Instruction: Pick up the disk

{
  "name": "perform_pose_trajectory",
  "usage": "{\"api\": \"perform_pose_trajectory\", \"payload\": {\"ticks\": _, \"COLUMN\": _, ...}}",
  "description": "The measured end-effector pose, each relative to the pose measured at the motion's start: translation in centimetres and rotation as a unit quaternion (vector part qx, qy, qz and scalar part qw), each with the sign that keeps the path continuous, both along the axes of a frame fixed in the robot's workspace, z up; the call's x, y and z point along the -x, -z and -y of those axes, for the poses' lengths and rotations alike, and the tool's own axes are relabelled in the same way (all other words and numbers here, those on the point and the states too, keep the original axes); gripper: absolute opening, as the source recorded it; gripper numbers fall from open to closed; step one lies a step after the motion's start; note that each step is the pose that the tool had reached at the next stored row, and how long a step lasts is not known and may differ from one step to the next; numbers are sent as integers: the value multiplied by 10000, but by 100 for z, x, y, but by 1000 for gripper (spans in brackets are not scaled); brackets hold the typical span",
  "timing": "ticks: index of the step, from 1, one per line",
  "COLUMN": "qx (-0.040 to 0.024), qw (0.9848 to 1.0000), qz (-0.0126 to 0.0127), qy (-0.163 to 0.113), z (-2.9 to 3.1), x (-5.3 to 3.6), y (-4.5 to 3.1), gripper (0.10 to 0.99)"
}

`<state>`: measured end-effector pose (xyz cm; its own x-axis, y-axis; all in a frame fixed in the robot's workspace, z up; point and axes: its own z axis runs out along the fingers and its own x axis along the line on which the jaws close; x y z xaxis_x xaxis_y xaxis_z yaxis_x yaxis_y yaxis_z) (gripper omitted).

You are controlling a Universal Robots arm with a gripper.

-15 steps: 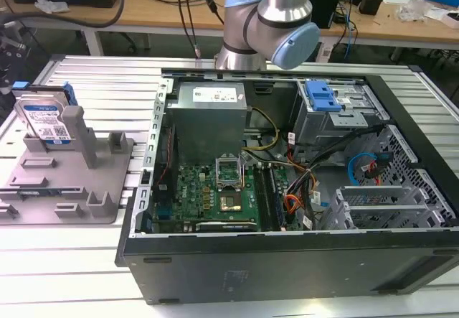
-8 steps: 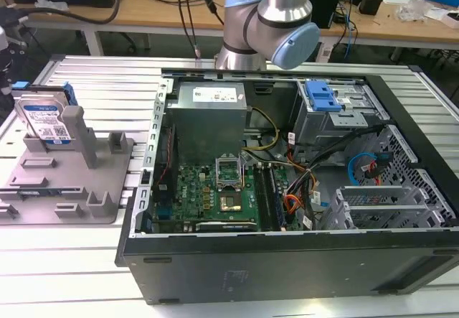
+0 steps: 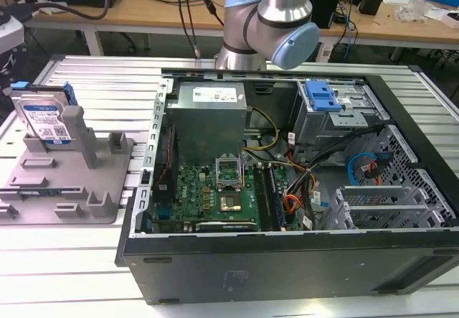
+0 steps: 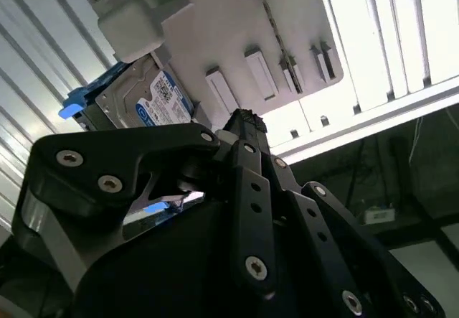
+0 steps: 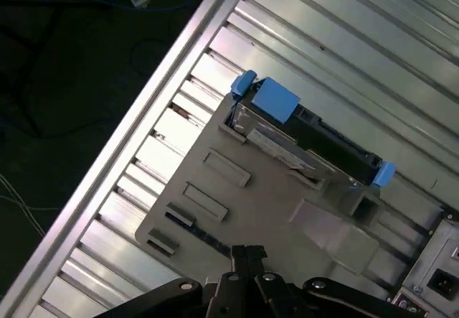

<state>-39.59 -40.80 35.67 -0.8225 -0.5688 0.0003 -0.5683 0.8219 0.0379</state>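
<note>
One disk (image 3: 43,120) stands on edge in the grey fixture (image 3: 72,189). Fixture sits on the slatted table (image 3: 72,275) at the exterior view's left, beside the open computer case (image 3: 287,275). Gripper (image 5: 247,252) hangs above the fixture, apart from the disk, holding nothing. Its fingertips look pressed together, though the angle is poor. Blue rails (image 5: 276,99) line the disk's edges.

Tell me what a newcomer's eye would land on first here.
The open computer case sits in the middle of the exterior view, its green board exposed. At that view's left, the blue-edged disk stands on edge in a grey fixture. The arm rises behind the case.
</note>
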Motion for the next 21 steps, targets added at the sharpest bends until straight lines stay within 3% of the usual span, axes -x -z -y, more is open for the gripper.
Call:
{"api": "perform_pose_trajectory", "payload": {"ticks": 4, "qx": 0, "qw": 9986, "qz": 0, "qy": -534, "z": 0, "x": 0, "y": 6, "gripper": 106}}
{"api": "perform_pose_trajectory", "payload": {"ticks": 9, "qx": 0, "qw": 9943, "qz": 0, "qy": -1066, "z": 0, "x": 0, "y": 11, "gripper": 114}}
{"api": "perform_pose_trajectory", "payload": {"ticks": 10, "qx": 0, "qw": 9918, "qz": 0, "qy": -1275, "z": 0, "x": 0, "y": 12, "gripper": 235}}
{"api": "perform_pose_trajectory", "payload": {"ticks": 14, "qx": 0, "qw": 9844, "qz": 0, "qy": -1760, "z": 0, "x": 0, "y": 15, "gripper": 475}}
{"api": "perform_pose_trajectory", "payload": {"ticks": 19, "qx": 9, "qw": 9748, "qz": -1, "qy": -2231, "z": -1, "x": 0, "y": 19, "gripper": 541}}
{"api": "perform_pose_trajectory", "payload": {"ticks": 21, "qx": 14, "qw": 9700, "qz": 10, "qy": -2429, "z": -1, "x": 0, "y": 21, "gripper": 541}}
